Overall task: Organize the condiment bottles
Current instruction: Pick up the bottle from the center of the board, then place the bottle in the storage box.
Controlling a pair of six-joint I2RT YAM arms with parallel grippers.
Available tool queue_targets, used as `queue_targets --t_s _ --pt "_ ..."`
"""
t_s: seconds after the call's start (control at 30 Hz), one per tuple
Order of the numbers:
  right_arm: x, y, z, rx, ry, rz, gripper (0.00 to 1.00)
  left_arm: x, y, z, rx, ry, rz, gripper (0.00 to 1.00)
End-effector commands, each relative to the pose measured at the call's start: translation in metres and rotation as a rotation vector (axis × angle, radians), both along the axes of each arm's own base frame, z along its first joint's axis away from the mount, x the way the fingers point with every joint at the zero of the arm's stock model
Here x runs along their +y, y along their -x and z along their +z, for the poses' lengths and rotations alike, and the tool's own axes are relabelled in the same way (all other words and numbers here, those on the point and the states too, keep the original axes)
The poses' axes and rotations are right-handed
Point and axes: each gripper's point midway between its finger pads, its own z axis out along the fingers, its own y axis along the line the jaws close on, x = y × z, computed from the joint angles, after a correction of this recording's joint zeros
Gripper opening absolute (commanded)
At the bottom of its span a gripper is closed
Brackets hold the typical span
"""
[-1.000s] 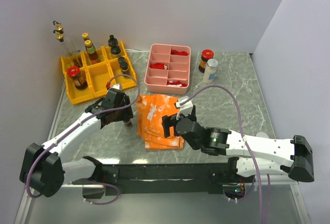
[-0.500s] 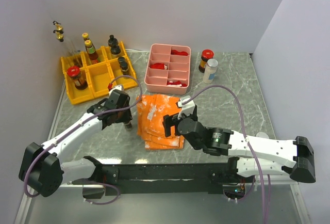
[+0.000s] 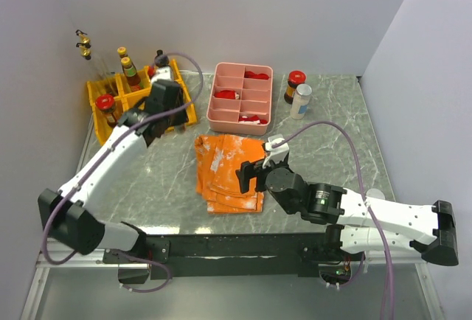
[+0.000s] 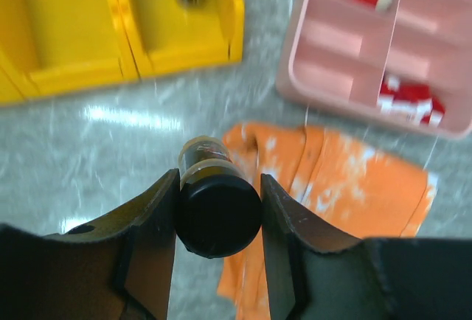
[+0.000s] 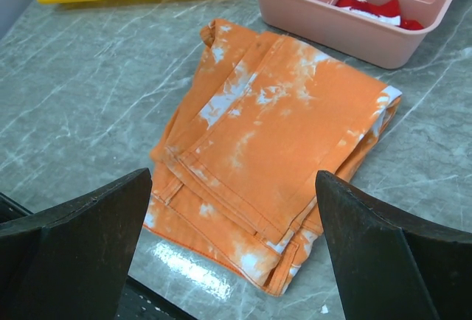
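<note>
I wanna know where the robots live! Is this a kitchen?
Probably a robot test booth, not a kitchen: plain walls box in one table, a left arm and right arm are bolted at its edge, and bottles sit in yellow bins.

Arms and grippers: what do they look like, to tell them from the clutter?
The left arm and right arm have white shells, black joints and black bases. A purple cable loops along each to the wrist. The left gripper and right gripper each have two broad black fingers.
</note>
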Motion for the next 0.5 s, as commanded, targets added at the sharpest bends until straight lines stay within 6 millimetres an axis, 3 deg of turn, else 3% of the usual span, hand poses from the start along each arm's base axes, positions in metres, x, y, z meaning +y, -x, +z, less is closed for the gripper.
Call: queue_targets --t_s 0.0,0.17,0.3,0.47 --pt "-0.006 -0.004 0.019 -0.051 -0.046 -0.029 1.0 0.021 -0.048 0.032 -0.085 -0.006 0.028 0.01" --pt "-0.007 -0.005 0.034 -0.078 -0.066 -0.025 1.0 0.034 -0.097 0.047 -0.132 0.011 0.022 0.01" --pt "-0.006 -0.004 0.041 -0.089 -0.088 -0.012 1.0 0.029 -0.132 0.033 -0.141 0.005 -0.036 0.01" --pt "-0.002 -0.003 0.045 -0.096 -0.102 0.01 1.0 0.036 -0.159 0.012 -0.117 -0.038 -0.024 0.01"
